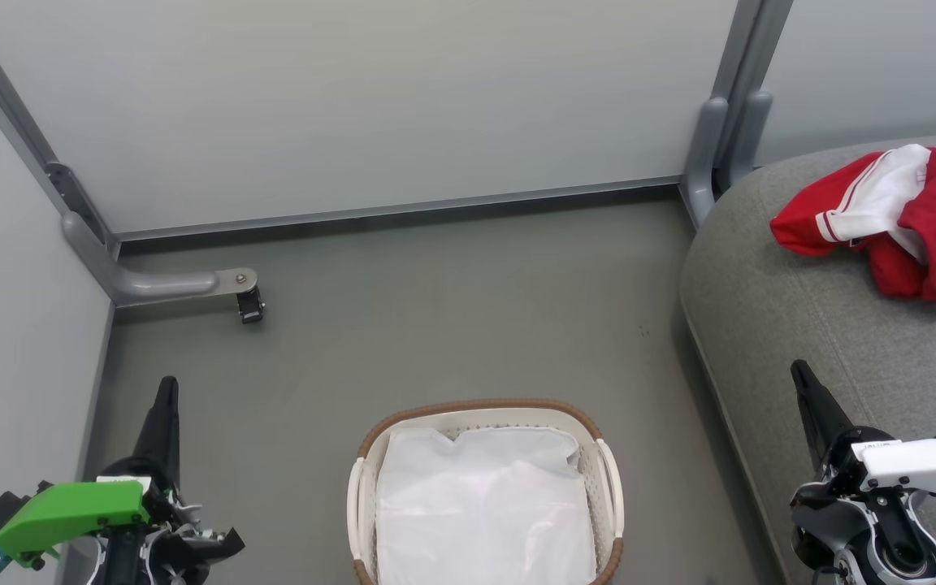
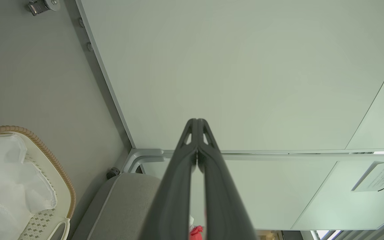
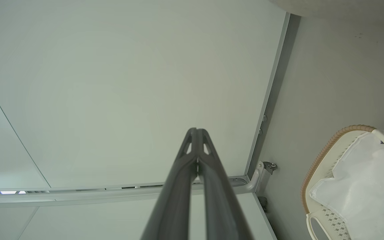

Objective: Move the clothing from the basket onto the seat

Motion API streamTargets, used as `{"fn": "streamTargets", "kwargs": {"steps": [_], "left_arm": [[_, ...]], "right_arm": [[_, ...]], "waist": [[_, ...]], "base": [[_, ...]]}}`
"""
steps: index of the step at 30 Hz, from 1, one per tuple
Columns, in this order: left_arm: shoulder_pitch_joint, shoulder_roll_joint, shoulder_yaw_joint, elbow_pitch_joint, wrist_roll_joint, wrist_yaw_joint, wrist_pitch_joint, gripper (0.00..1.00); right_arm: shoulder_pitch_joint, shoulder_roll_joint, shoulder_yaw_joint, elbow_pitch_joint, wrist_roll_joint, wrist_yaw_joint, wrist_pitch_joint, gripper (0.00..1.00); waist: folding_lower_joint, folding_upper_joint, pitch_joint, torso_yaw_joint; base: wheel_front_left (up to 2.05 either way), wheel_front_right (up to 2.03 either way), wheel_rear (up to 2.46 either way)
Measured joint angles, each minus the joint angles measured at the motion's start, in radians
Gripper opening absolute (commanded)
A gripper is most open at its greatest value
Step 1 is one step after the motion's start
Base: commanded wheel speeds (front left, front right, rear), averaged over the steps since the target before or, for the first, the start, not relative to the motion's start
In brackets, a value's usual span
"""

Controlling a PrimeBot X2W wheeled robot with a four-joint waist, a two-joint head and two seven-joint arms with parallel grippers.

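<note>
Clothing [image 1: 899, 219], red with white striped trim, lies bunched in a heap on the grey seat [image 1: 793, 325] at the far right of our head view, and the picture's right edge cuts part of it off. We see the basket [image 1: 480, 405] at the near centre, standing on the grey floor [image 1: 435, 309] with its brown woven rim toward the far side. A strip of floor keeps it apart from the seat's rounded corner on its right. Inside it a plain white cloth [image 1: 484, 512] lies flat and covers most of the bottom. Our left end effector [image 1: 166, 388] rises at the near left beyond its green cover [image 1: 70, 512]. Our right end effector [image 1: 799, 372] rises at the near right beyond its white cover [image 1: 923, 463], seen against the seat's near part. Both are narrow, their two dark fingers pressed together at the tips with nothing between them, and both point toward the pale wall panels [image 1: 354, 106] on the far side. Neither touches the basket or the clothing. A small caster [image 1: 250, 307] sits on the floor at the far left, under a metal foot of the panel frame. Our left wrist view catches a scrap of red low between the fingers, beyond the seat's corner.
</note>
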Motion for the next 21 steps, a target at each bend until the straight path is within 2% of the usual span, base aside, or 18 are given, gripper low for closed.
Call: {"fn": "streamTargets", "kwargs": {"steps": [21], "left_arm": [[-0.001, 0.000, 0.002, 0.000, 0.000, 0.000, 0.002, 0.00]], "right_arm": [[0.000, 0.000, 0.000, 0.000, 0.000, 0.000, 0.000, 0.00]], "waist": [[0.0000, 0.0000, 0.000, 0.000]], "base": [[0.00, 0.00, 0.00]]}}
